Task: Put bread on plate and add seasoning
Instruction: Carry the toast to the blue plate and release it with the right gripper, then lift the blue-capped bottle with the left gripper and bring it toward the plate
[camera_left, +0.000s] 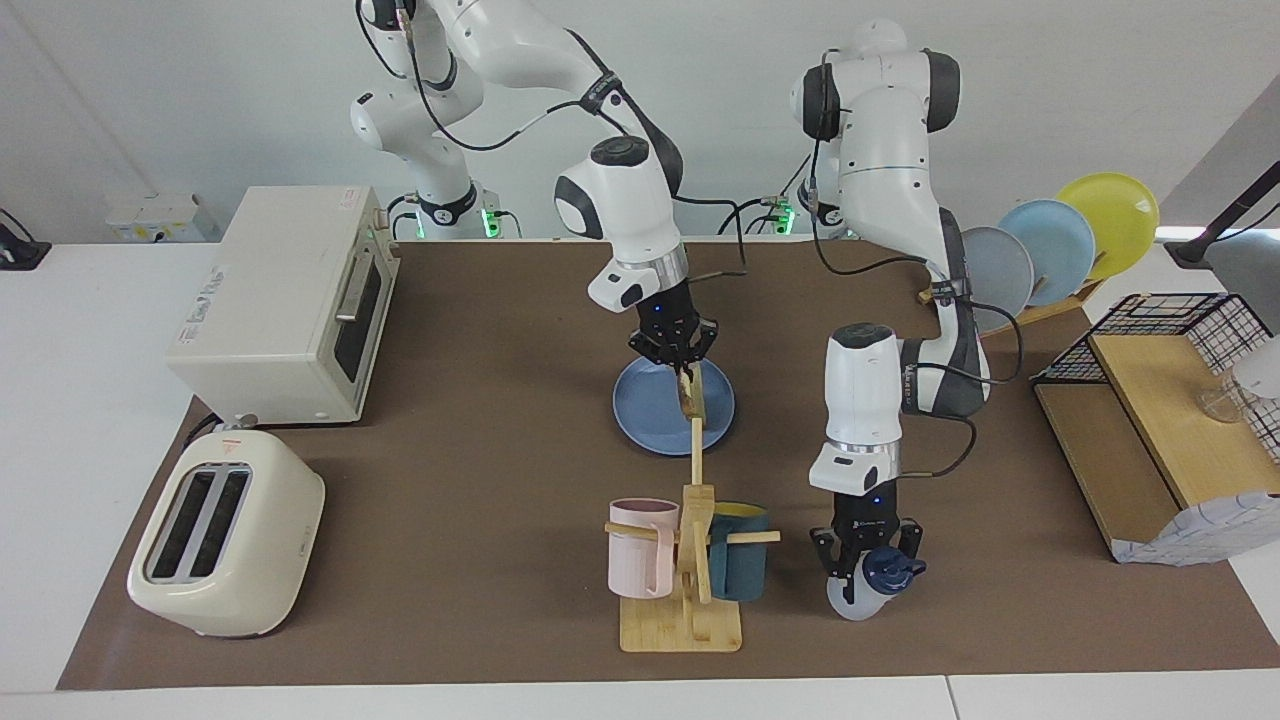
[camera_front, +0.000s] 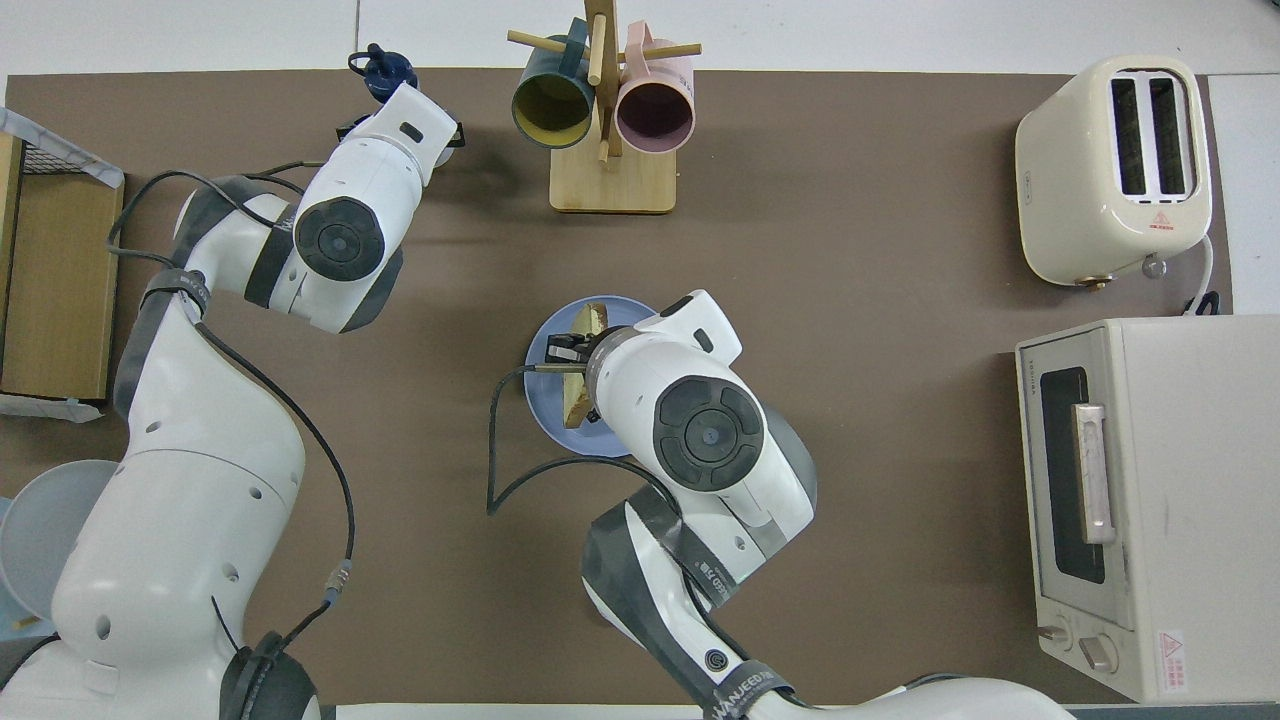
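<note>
My right gripper is shut on the bread, a tan slice with a brown crust held on edge over the blue plate. I cannot tell whether its lower edge touches the plate. In the overhead view the bread shows on both sides of the right gripper above the plate. My left gripper is closing on the seasoning bottle, which is tilted, its navy cap toward the left arm's end. The bottle is beside the mug rack; the overhead view shows only its cap past the left gripper.
A wooden mug rack with a pink mug and a teal mug stands beside the bottle. A toaster and toaster oven are at the right arm's end. A plate rack and wire-basket shelf are at the left arm's end.
</note>
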